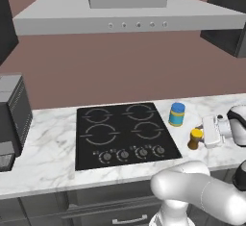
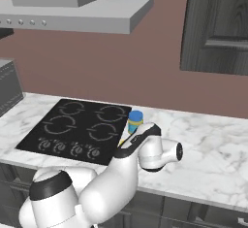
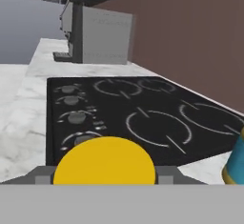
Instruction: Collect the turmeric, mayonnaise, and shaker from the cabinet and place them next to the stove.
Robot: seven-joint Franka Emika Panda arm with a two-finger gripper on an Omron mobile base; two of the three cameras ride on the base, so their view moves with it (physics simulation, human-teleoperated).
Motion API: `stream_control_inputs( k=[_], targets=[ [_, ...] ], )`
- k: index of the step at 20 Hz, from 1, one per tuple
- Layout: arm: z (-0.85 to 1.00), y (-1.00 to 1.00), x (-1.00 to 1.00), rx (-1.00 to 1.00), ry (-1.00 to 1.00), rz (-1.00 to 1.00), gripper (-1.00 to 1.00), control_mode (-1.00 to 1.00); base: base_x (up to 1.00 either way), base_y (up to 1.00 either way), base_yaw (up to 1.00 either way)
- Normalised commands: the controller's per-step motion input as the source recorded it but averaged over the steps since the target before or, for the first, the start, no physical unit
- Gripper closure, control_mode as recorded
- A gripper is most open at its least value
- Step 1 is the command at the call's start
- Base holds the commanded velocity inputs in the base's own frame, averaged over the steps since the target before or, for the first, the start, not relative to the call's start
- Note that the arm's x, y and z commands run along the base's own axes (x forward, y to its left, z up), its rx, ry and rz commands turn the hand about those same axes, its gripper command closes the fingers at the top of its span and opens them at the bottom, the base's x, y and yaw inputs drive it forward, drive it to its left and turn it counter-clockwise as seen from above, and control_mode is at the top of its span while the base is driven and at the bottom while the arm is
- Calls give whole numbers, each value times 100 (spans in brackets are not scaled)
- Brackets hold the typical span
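The turmeric (image 1: 195, 138) is held upright just above the marble table (image 1: 48, 148), just right of the stove (image 1: 122, 133) near its front right corner, and it sits right between the fingers (image 3: 167, 173): in the hand view its yellow lid fills the bottom centre of the frame, with a grey fingertip showing close on either side. The fingers look closed around the jar, pinching it across its width, though the contact itself is hidden by the lid. The jar's long axis is vertical, and the gripper (image 1: 198, 134) comes at it sideways from the right of the left base view, so the hand lies roughly level and looks across the stove towards the grey machine (image 1: 12, 119) at the far left. The arm rises from the lower right of that view, bends at a big white elbow and reaches back down low to the table. The mayonnaise (image 1: 177, 114) already stands on the table just behind the turmeric, slightly nearer the wall, close but not touching it; it appears at the right edge of the hand view too. The cabinet (image 2: 215, 25) hangs at the upper right of the right base view, door shut. Judging from this, the turmeric is being set down or just about to be let go, and the shaker remains to be fetched.
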Motion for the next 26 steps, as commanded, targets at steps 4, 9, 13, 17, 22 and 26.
stream_control_inputs(
  k=[4,9,13,17,22,26],
  targets=[
    [-8,14,8,0,-7,6,100,-100,0,0,0],
    [-12,5,17,0,-5,4,100,-100,0,0,0],
    [-11,0,31,0,0,1,100,-100,0,0,0],
    [-16,0,34,0,0,0,100,-100,0,0,0],
    [-29,0,13,0,0,4,100,-100,0,0,0],
    [-35,0,0,0,0,6,100,-100,0,0,0]
  ],
)
